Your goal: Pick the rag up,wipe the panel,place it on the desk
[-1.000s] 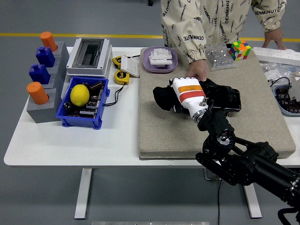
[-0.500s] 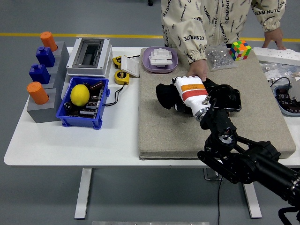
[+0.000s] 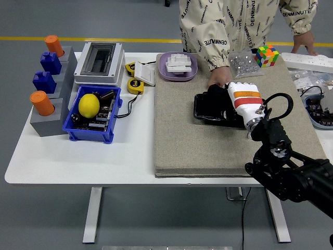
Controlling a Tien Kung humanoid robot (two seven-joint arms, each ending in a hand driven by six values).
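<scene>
The right hand (image 3: 243,97) lies palm-down on the panel (image 3: 209,110), fingers curled over the dark rag (image 3: 217,97) beneath it, apparently pressing it there; the panel sits mid-mat, towards the beige mat's (image 3: 177,140) far edge, its long axis running left-right; a person's hand (image 3: 219,78) steadies its far side; the left arm is out of view, so the right alone is placed to wipe.

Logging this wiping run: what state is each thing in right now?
right hand: pressing the rag on the panel
rag: bunched on the panel
panel: flat on the mat, steadied by a person's hand
grey box: lid shut
blue bin: holds a lemon
</scene>
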